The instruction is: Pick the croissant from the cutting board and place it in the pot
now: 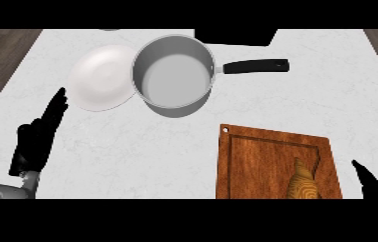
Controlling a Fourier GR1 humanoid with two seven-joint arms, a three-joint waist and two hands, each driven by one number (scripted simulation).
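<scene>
Resting left hand (37,136): fingers straight, pointing far.
Right hand (365,178): showing at right edge, fingers unclear.
Croissant (303,185): lying on cutting board (255,161), long axis near-far.
Pot (175,75): handle pointing right.

The black left hand (38,136) shows at the left side of the head view, raised from a short stretch of grey forearm (13,190) that enters at the lower left corner. Its fingers (56,103) are straight and held together, pointing up and slightly to the right, with the palm area dark below them; nothing is held in it. The black right hand (365,178) barely shows at the lower right edge: only a narrow dark tip pointing upward is visible, too little to tell how it is posed.
</scene>
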